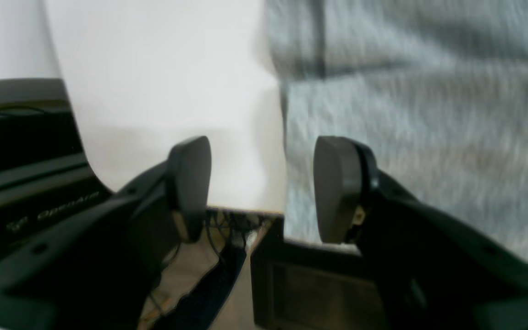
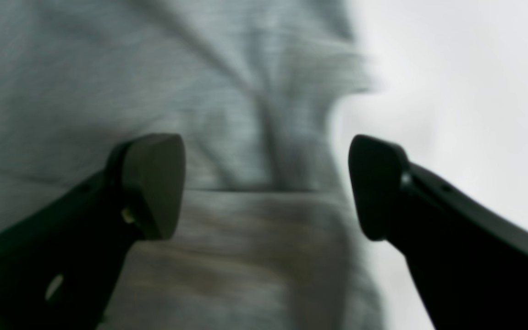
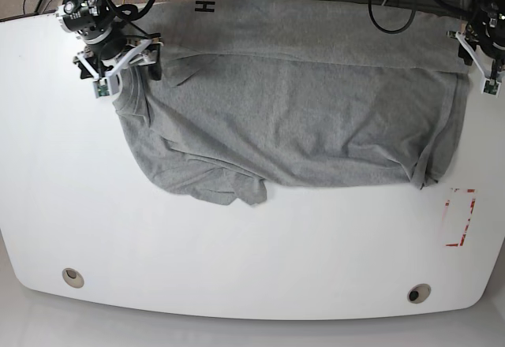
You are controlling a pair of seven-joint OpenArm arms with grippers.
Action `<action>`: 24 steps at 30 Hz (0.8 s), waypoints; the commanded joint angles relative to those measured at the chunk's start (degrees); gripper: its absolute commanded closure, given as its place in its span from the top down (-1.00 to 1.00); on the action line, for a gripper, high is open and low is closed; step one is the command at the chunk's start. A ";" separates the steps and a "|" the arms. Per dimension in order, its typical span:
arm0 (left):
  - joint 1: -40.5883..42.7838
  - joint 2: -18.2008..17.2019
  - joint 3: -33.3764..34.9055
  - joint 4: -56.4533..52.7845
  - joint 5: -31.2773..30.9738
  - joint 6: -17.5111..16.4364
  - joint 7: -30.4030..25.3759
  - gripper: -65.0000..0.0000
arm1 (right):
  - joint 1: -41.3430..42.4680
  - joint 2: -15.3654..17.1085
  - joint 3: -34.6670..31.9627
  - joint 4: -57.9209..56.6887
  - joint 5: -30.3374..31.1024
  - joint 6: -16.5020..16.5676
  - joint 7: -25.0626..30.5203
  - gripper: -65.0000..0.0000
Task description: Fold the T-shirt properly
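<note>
A: Both grippers gaped empty, left gripper [image 1: 262,188] and right gripper [image 2: 266,185]?
B: Yes, poised over the T-shirt [image 3: 292,118] along the table's [image 3: 237,268] far edge, probably to pinch its corners.

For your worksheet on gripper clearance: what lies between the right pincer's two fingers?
Nothing is held there; the right wrist view shows the open right pincer hanging over the grey T-shirt.

Heather-grey, wrinkled cotton T-shirt [image 3: 300,110] spread across the far half of the white counter [image 3: 237,260].
Its far portion is folded over toward the counter's back edge, a black letter "H" showing there; a rumpled sleeve juts toward the counter's near edge.
</note>
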 commanded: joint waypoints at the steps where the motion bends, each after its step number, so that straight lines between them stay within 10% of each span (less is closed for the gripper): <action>1: -0.20 -1.01 -0.10 0.95 -0.11 0.14 -0.50 0.04 | 0.09 0.39 -0.99 -0.08 0.55 -0.12 1.14 0.63; 24: -2.13 -1.01 0.08 0.77 0.07 0.14 -0.50 0.04 | 1.93 0.48 -6.35 -6.67 0.46 -0.12 1.05 0.51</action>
